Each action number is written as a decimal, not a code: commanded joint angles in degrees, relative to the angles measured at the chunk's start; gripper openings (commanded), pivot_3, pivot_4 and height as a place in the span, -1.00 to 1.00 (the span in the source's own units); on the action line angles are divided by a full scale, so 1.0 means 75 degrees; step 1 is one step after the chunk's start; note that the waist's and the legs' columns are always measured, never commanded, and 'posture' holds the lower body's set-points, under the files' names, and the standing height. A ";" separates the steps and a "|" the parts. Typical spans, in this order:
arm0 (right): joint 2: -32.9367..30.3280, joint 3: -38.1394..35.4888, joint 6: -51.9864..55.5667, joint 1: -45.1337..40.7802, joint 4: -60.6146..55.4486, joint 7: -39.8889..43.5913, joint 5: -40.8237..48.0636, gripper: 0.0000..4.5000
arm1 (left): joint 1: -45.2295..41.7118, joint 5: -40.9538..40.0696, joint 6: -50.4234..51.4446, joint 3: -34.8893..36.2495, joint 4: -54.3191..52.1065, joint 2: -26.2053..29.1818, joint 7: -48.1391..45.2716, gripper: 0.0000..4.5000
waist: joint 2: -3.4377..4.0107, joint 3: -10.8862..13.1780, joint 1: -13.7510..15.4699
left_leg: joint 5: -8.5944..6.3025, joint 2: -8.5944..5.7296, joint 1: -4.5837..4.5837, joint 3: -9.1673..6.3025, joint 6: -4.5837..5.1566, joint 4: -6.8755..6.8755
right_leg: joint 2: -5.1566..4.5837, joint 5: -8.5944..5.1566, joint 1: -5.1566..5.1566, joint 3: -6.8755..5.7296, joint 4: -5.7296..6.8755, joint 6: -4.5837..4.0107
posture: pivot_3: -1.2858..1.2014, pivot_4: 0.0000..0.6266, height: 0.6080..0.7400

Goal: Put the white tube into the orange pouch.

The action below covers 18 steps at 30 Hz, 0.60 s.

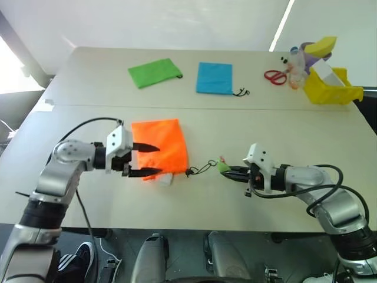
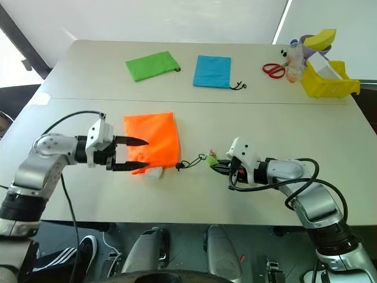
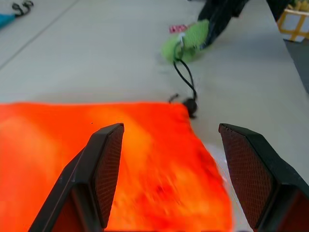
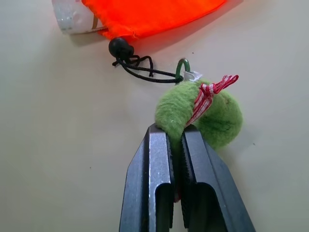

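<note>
Orange pouch | white tube half out | left end effector open, empty | right end effector clamped on green tab | a tug could drag the pouch off the tube

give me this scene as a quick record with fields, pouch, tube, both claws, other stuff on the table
orange pouch: flat on the near table
white tube: one end sticks out from the pouch's near edge, beside the cord
left claw: open, over the pouch
right claw: shut on the green tab at the cord's end
far table: green pouch, blue pouch, red scissors, yellow bin
</note>
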 commanded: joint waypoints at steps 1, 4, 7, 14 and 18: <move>0.0040 -0.0032 -0.0126 -0.0053 -0.0041 0.0083 0.0015 -1.00 | 0.0328 0.0159 -0.0462 0.0086 -0.0782 -0.0061 0.0359 0.49 | -0.0001 0.0000 0.0034 | 0.0000 -0.0002 -0.0001 0.0001 0.0000 0.0001 | -0.0004 -0.0001 0.0000 0.0000 0.0000 -0.0001 | 0.03 -0.52 1.00; 0.0062 -0.0046 -0.0142 -0.0069 -0.0010 0.0108 -0.0037 -1.00 | 0.0558 -0.0143 -0.0178 0.0147 -0.1191 -0.0552 0.1030 0.49 | -0.0001 0.0000 0.0033 | 0.0003 -0.0004 0.0000 0.0004 0.0004 0.0007 | -0.0010 -0.0012 0.0007 0.0000 -0.0001 -0.0024 | 0.03 -0.52 1.00; 0.0056 -0.0028 -0.0176 -0.0094 0.0044 0.0144 -0.0124 -1.00 | 0.1098 -0.1237 0.1305 0.0130 -0.2079 -0.0634 0.1253 0.13 | -0.0002 -0.0001 -0.0015 | 0.0006 -0.0005 0.0001 0.0005 0.0009 0.0011 | -0.0012 -0.0007 0.0013 0.0002 -0.0002 -0.0015 | 0.03 -0.52 1.00; 0.0033 -0.0060 -0.0143 -0.0146 0.0108 0.0257 -0.0146 -1.00 | 0.1879 -0.0658 0.0942 0.0035 -0.2158 -0.0521 0.1587 -0.97 | 0.0001 -0.0001 -0.0018 | 0.0006 0.0006 0.0018 -0.0005 0.0009 0.0000 | 0.0014 -0.0002 0.0009 0.0001 0.0018 -0.0007 | 0.03 -0.52 1.00; 0.0030 -0.0072 -0.0155 -0.0211 0.0179 0.0303 -0.0177 -1.00 | 0.2162 -0.0060 0.0491 -0.0247 -0.1857 -0.0455 0.1684 -0.97 | 0.0000 -0.0001 -0.0001 | 0.0012 -0.0003 0.0016 0.0007 0.0017 0.0007 | -0.0004 -0.0006 0.0013 0.0004 0.0009 -0.0036 | 0.03 -0.52 1.00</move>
